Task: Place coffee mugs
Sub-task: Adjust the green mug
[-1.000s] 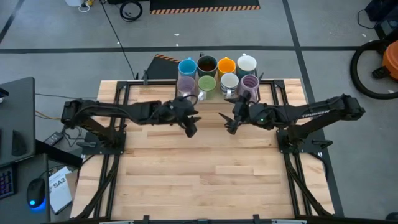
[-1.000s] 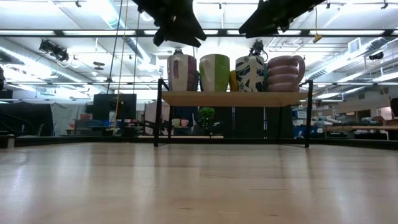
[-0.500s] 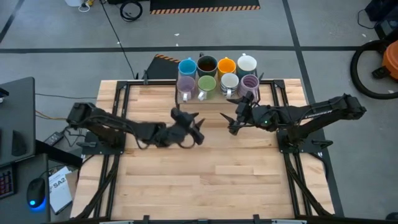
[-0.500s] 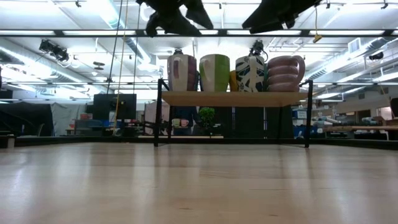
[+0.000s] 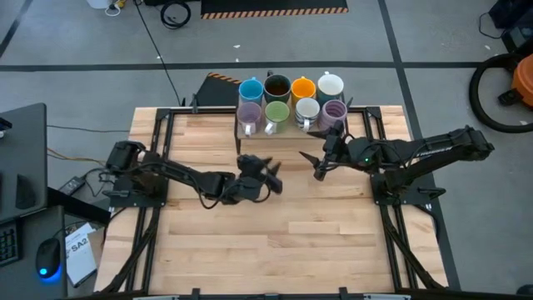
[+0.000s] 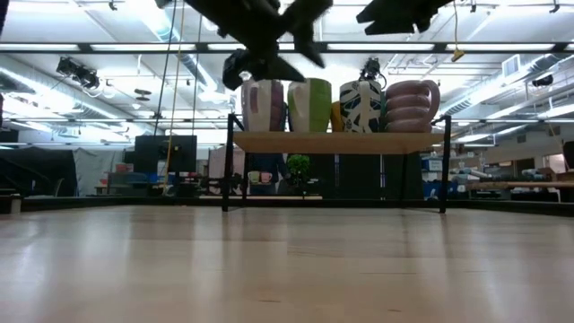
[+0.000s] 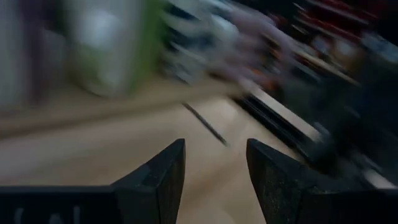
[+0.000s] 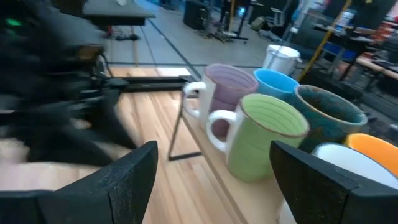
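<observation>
Eight coffee mugs stand upright in two rows on a small raised shelf [image 5: 291, 127] at the middle of the table's far edge. The back row is blue [image 5: 251, 89], dark brown [image 5: 277, 86], orange [image 5: 303, 87] and white [image 5: 331, 84]. The front row is lilac [image 5: 249, 113], green [image 5: 276, 112], white [image 5: 306, 109] and lilac [image 5: 334, 110]. My left gripper [image 5: 275, 177] hovers open and empty over the table, in front of the shelf. My right gripper [image 5: 317, 165] hangs open and empty in front of the shelf's right half, facing the mugs [image 8: 264, 134].
The shelf [image 6: 336, 142] stands on thin black legs, with open room under it. Bare wooden tabletop [image 5: 283, 242] stretches from both grippers to the near edge. The two grippers hang close together near the table's middle.
My left gripper has drawn back from the lilac mug at the shelf's left front, toward the table's near edge and a little to the right. It has sunk lower and rolled about its own axis. The mugs have stayed in place.
</observation>
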